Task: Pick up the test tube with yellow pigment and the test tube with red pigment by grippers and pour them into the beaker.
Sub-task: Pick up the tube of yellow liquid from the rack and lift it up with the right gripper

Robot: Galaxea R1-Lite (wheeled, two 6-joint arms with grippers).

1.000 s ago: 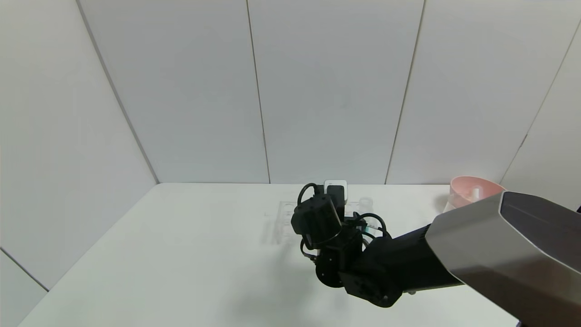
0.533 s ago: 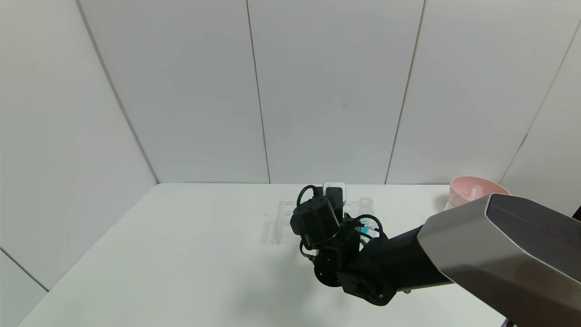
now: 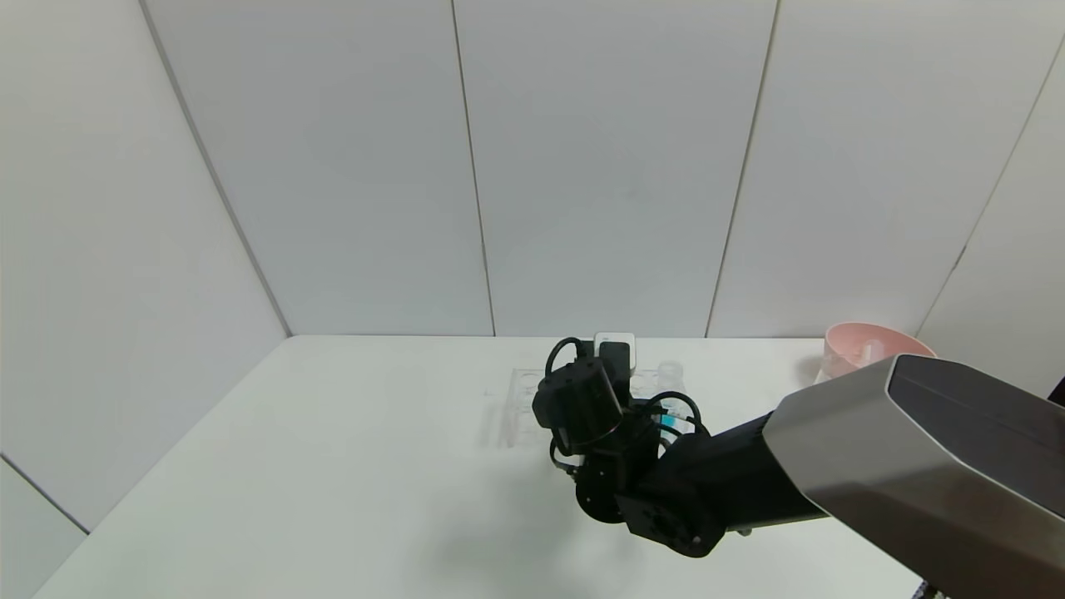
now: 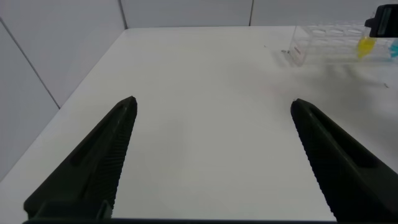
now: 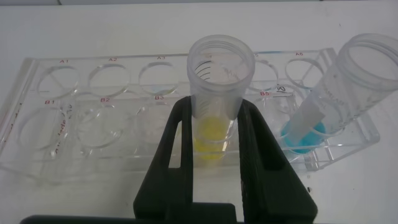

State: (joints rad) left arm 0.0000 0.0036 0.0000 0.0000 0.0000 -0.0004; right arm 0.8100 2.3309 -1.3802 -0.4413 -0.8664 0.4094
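- Where your right hand [image 5: 211, 155] reaches over the clear many-holed rack [image 5: 81, 118], its two black fingers [image 5: 177, 155] are pinched on the test tube with yellow pigment [image 5: 219, 93].
- That tube stands upright in a front-row hole of the rack, a short band of bright yellow liquid at its round bottom, its threaded mouth uncapped.
- Just beside it in the rack, a like tube [image 5: 339, 93] leans, holding blue liquid.
- Most other holes of the rack hold nothing you can see; red labels mark them.
- Right of the rack, near the wall, sits a pink bowl [image 3: 865, 345].
- Your left hand [image 4: 211, 155] hangs spread above the white tabletop [image 4: 205, 81], well apart from the rack.
- You cannot see the red tube.
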